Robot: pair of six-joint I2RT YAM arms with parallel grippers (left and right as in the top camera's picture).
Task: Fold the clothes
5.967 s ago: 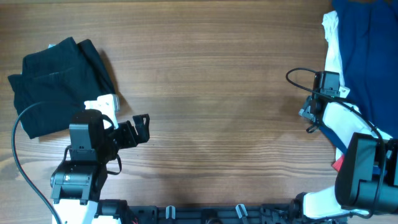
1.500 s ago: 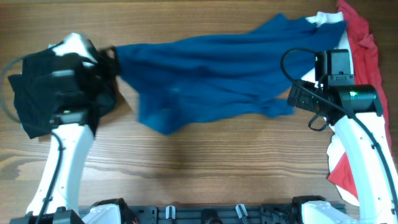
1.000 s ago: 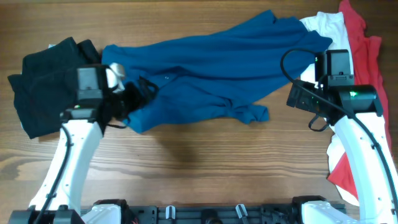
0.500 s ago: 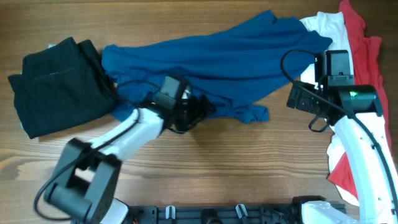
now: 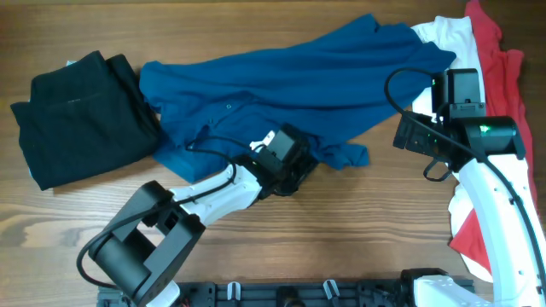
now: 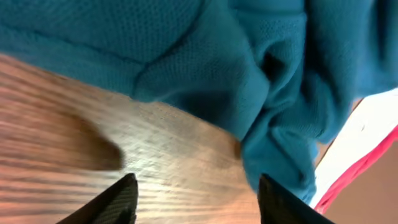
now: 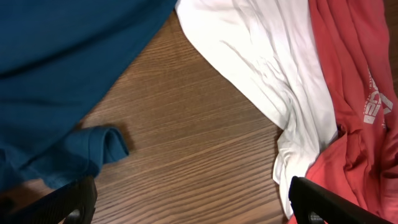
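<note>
Folding looks barely begun: you see the royal-blue shirt [image 5: 299,77] lying rumpled across the table [image 5: 341,247], far middle, w/ no fold made. A black garment [image 5: 77,115] sits folded at left. A white garment [image 5: 444,34] & a red garment [image 5: 495,51] are heaped at right. The left gripper [image 5: 300,169] reaches low to the shirt's near hem, claw spread, pinching nothing. The right gripper [image 5: 408,134] hovers wide open near the white garment.

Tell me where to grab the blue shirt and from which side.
Grip the blue shirt at its bunched end, coming across the table from the robot's side. That end sticks out past the lower edge in a raised fold, apart from the white cloth.
</note>
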